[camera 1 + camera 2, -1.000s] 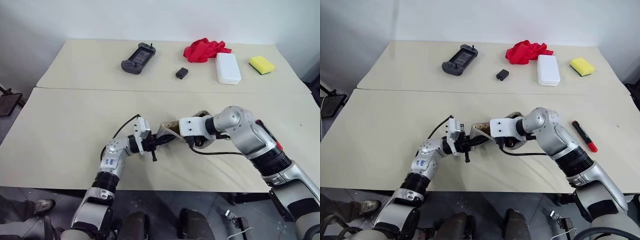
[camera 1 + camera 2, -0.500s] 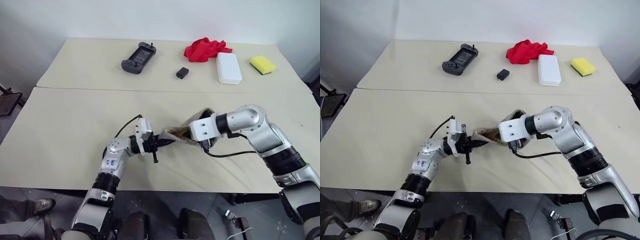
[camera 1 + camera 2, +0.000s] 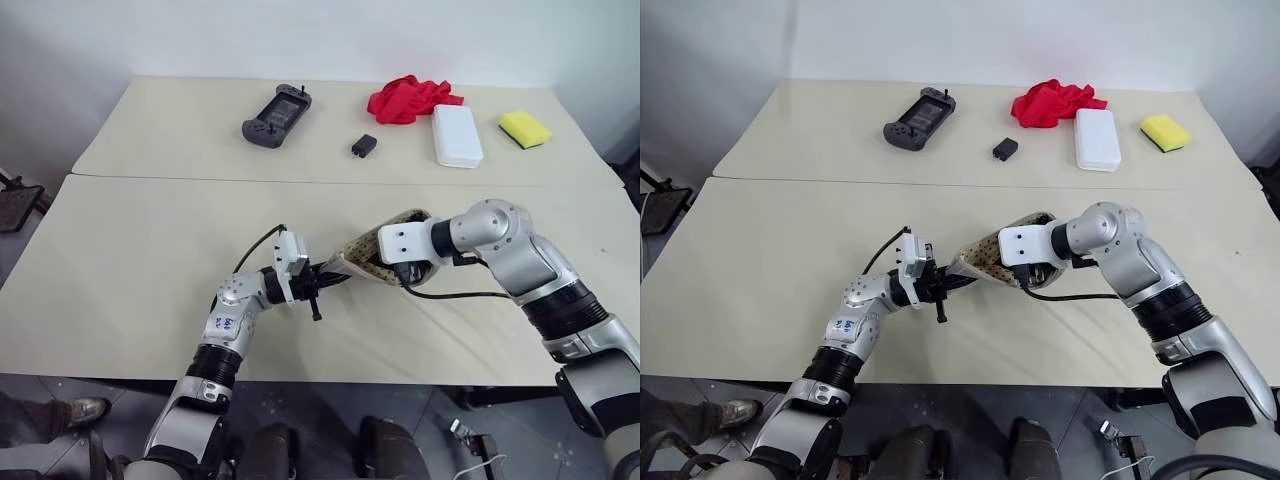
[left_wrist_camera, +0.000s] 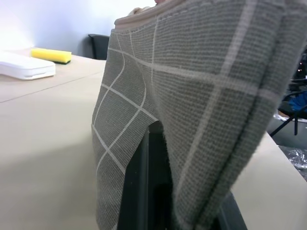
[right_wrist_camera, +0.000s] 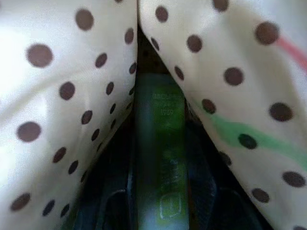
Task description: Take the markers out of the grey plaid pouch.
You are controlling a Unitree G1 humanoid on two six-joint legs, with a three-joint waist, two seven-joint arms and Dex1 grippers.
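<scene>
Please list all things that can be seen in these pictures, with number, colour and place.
grey plaid pouch: 1, grey, dotted cream lining, lifted over near table
marker: 1, lime green, inside pouch
game controller: 1, dark grey, far table
small block: 1, black, far table
red cloth: 1, far table
box: 1, white, beside cloth
sponge: 1, yellow, far table
left gripper: shut on pouch
right gripper: inside pouch, around marker

Grey plaid pouch [image 4: 192,96] (cream, brown-dotted lining [image 5: 62,96]), lime-green marker [image 5: 160,158], red cloth [image 3: 408,98], yellow sponge [image 3: 524,128].
</scene>
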